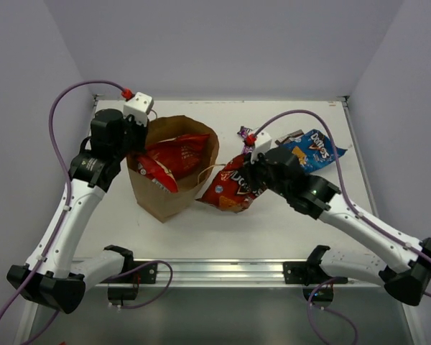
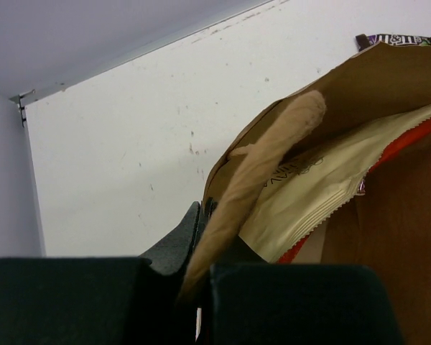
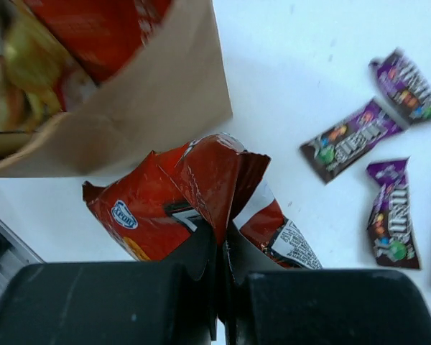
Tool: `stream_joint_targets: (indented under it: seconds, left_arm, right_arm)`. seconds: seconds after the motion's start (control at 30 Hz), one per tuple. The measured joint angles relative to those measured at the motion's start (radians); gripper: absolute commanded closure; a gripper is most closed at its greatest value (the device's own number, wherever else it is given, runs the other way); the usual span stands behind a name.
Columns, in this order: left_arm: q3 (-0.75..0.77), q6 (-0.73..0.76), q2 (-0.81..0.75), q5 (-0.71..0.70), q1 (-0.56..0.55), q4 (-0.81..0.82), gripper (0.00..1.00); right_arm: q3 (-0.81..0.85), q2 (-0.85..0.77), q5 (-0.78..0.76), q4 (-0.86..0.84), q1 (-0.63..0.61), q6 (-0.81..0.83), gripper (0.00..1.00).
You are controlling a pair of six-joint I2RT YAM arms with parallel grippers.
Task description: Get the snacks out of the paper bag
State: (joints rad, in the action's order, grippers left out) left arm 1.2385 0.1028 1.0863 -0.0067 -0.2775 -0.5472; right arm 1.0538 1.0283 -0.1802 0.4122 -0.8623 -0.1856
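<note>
Right gripper (image 3: pixel 220 241) pinches the red Doritos bag (image 3: pixel 165 201) just beside the paper bag (image 1: pixel 169 198) while the left gripper (image 2: pixel 205 223) clamps its handle (image 2: pixel 273 151), so I'd guess drop it clear next, then fish out another.

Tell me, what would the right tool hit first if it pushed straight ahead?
The right tool pinches the red chip bag; pushed on, it would likely meet the paper bag next, though depth is unclear.
</note>
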Motion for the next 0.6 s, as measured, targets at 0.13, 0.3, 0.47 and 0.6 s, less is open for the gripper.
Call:
stream_joint_targets:
  seconds: [0.13,0.3,0.47,0.6]
  left_arm:
    - [0.021,0.028,0.000,0.040,0.000,-0.004,1.00]
    - [0.035,0.048,0.000,0.091,-0.001,-0.004,1.00]
    - [0.035,0.049,0.000,0.127,-0.001,-0.009,1.00]
    - [0.035,0.047,0.000,0.154,-0.001,-0.009,1.00]
  right_arm:
    - [-0.035,0.143,0.098,-0.001,0.113,-0.065,0.45]
    - [0.057,0.255,0.114,0.031,0.189,-0.017,0.17]
    - [0.293,0.253,0.153,0.037,0.149,0.143,0.16]
    - [0.446,0.254,0.232,0.003,0.076,0.324,0.16]
